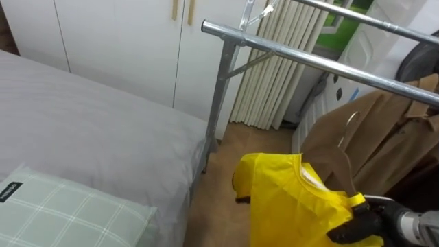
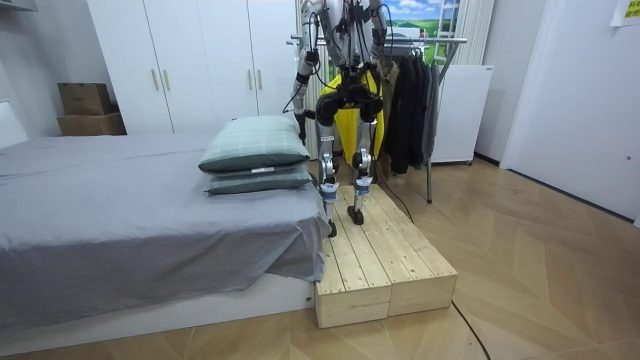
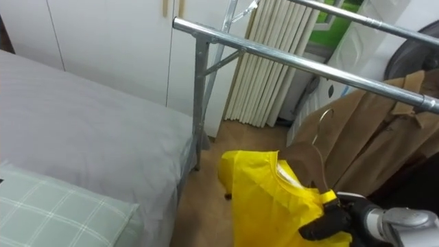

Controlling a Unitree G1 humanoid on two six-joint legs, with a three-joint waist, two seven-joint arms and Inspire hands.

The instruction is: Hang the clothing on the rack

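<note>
A yellow garment (image 1: 288,199) on a hanger hangs low in front of me, below the metal clothes rail (image 1: 309,58). The hanger's thin wire hook (image 1: 348,130) rises against a brown coat (image 1: 384,137) and sits well under the rail. My right hand (image 1: 360,223) comes in from the lower right, its dark fingers curled round the garment's shoulder by the collar. In the room view I stand on a wooden platform (image 2: 385,260) facing the rack, with the yellow garment (image 2: 343,112) in front of my body. My left hand (image 2: 299,100) hangs beside the pillows.
A grey bed (image 1: 89,130) lies to my left with a checked green pillow (image 1: 62,209) near its edge. The rack's upright post (image 1: 218,96) stands by the bed's corner. White wardrobes (image 1: 116,41) and a pleated curtain stand behind. Dark coats (image 2: 405,100) fill the rail's right.
</note>
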